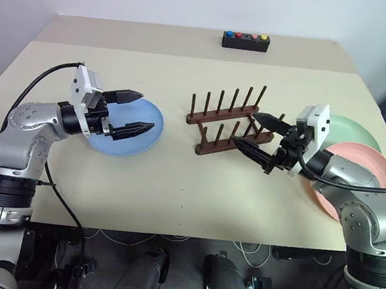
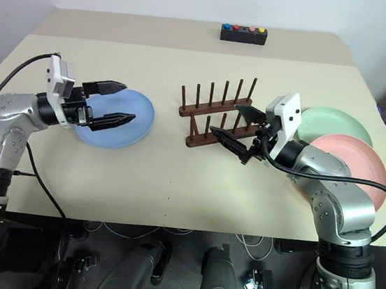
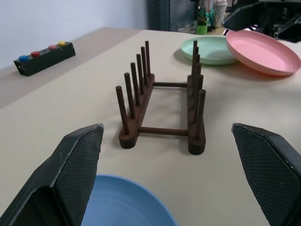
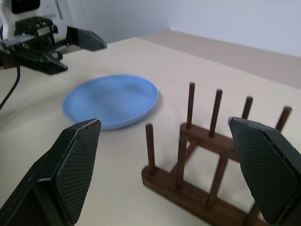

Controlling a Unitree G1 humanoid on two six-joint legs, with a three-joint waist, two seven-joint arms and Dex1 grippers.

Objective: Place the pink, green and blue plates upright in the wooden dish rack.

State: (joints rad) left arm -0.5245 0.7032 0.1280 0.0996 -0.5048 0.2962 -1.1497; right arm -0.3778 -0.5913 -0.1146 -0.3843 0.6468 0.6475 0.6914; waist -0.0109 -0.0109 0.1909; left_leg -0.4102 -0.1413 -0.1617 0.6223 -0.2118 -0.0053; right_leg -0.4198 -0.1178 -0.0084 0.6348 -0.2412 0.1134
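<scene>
Round matte plates [image 2: 114,126] beside pegged wooden rack [image 2: 214,115]

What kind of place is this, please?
Probably a robotics lab or test room, not a kitchen: a plain beige table against a bare wall, a black button box, and loose cables on the floor.

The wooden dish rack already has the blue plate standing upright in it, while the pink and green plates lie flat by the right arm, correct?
Not quite. The wooden dish rack holds nothing; the blue plate lies flat on the table under the open left gripper, as the left eye view shows. The pink plate and green plate do lie flat by the right arm.
</scene>
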